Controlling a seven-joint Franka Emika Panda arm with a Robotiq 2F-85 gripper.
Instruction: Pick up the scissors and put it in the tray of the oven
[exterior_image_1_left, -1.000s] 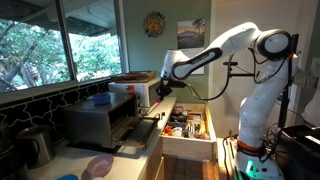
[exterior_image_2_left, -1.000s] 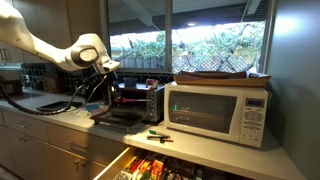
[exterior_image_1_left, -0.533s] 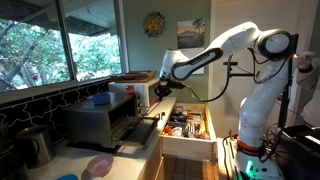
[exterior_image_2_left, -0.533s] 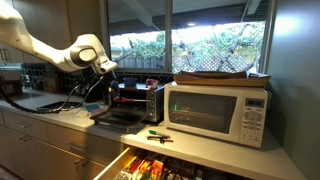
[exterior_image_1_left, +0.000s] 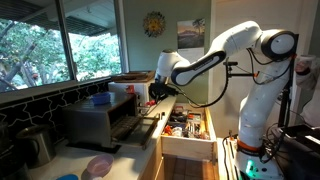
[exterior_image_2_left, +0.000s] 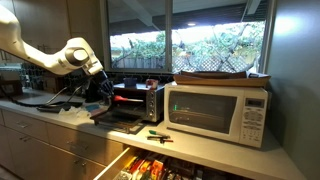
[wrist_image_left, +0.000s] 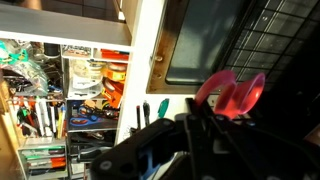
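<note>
Pink-red loop handles of the scissors (wrist_image_left: 230, 95) stand up right at the tip of the tool (wrist_image_left: 214, 120) in the wrist view. The tool's fingers are dark and blurred there. They look closed on the scissors, which hang in the air, touching nothing else. The blades are hidden behind the tool.

Behind the handles in that view are the glass of the dropped oven door (wrist_image_left: 200, 45) and a dark wire rack (wrist_image_left: 285, 55) to its right. The scissors are over the door, in front of the cavity and not inside it.

In both exterior views the white arm reaches to the front of the oven (exterior_image_1_left: 95, 122) (exterior_image_2_left: 135, 100). The tool (exterior_image_1_left: 155, 92) (exterior_image_2_left: 100, 90) is up at the level of the oven's top, above the lowered door (exterior_image_2_left: 118, 118). The scissors' red handles show at the tool in both exterior views.

White microwave (exterior_image_2_left: 215, 112) stands just beside the oven on the counter (exterior_image_2_left: 205, 150), with a flat brown item on top.

A green-handled tool (exterior_image_2_left: 157, 135) (wrist_image_left: 160, 107) lies on the counter in front of the microwave, near the edge. I cannot tell what kind it is.

Below the counter a drawer (exterior_image_1_left: 188, 125) (wrist_image_left: 60, 90) is pulled out, packed with mixed hand tools and small parts.

A pink plate (exterior_image_1_left: 100, 165) sits on the counter on the oven's other side, well apart from the tool.
</note>
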